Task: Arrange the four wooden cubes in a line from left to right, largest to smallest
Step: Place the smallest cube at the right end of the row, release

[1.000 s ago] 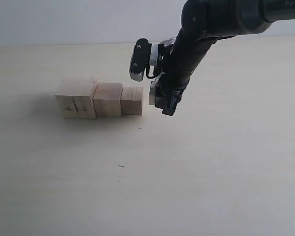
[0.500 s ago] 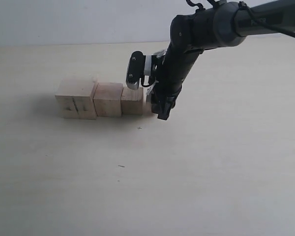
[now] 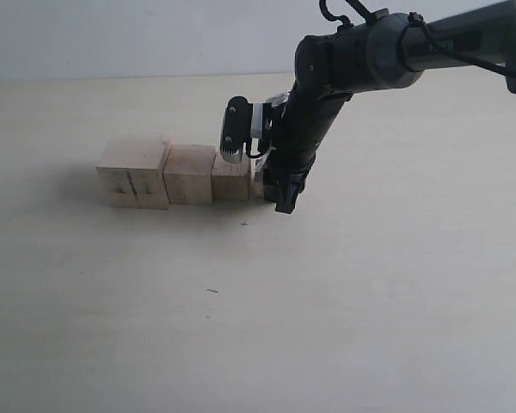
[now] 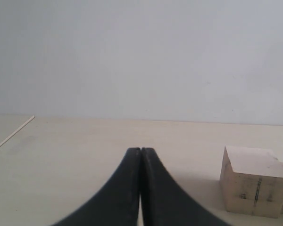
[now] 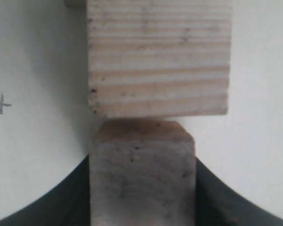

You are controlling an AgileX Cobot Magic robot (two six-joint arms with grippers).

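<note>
Right claw (image 3: 280, 196) grips the smallest cube (image 5: 142, 174) between its fingers, low over the worktop (image 3: 344, 301) at the 3 o'clock end of the row. The smallest cube is pressed close to the third cube (image 3: 230, 178) (whether it rests on the surface I cannot tell). Toward 9 o'clock follow the second cube (image 3: 189, 175) and the largest cube (image 3: 133, 175) with its seam and dark marks, neighbours touching. Left claw (image 4: 140, 188) is closed on nothing — the largest cube stands well away from it.
</note>
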